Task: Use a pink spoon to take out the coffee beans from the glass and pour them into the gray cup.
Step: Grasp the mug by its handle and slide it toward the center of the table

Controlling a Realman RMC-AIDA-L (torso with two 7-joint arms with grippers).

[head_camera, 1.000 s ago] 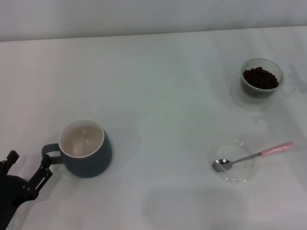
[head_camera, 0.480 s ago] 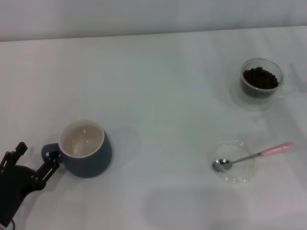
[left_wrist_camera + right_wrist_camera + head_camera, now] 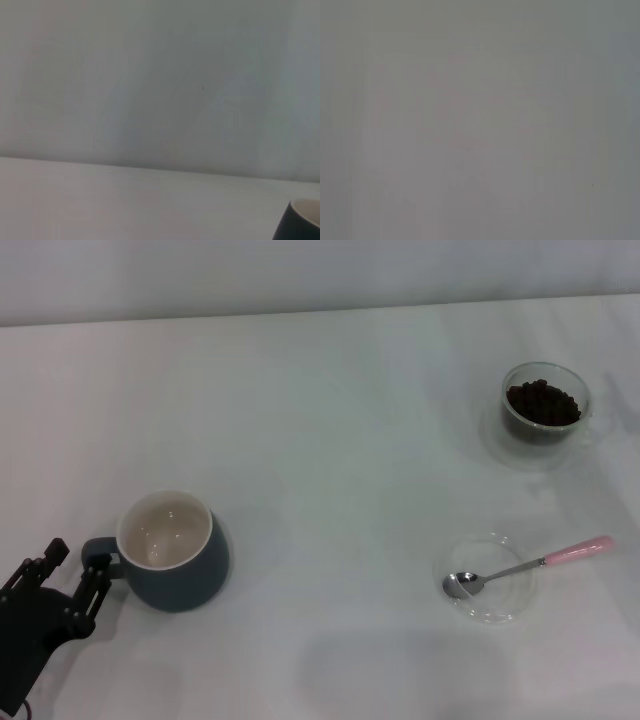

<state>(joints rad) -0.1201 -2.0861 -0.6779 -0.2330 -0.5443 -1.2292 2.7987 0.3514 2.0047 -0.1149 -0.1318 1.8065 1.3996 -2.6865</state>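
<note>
The gray cup (image 3: 185, 578) stands at the front left of the table, its cream inside bare and its handle turned toward my left gripper (image 3: 75, 565). That gripper is open at the table's front left corner, with one finger at the handle. A sliver of the gray cup (image 3: 302, 222) shows in the left wrist view. The pink spoon (image 3: 530, 565) lies at the front right, its metal bowl resting in a shallow clear dish (image 3: 492, 605). At the far right, the glass (image 3: 545, 435) holds the coffee beans (image 3: 542, 403). My right gripper is out of view.
The white table (image 3: 340, 420) stretches wide between the cup and the glass, with a pale wall behind it. The right wrist view shows only a blank grey surface.
My left gripper has come forward to the cup's handle and its fingers have drawn closer together. The cup has shifted slightly left. Spoon, dish and glass have not moved.
</note>
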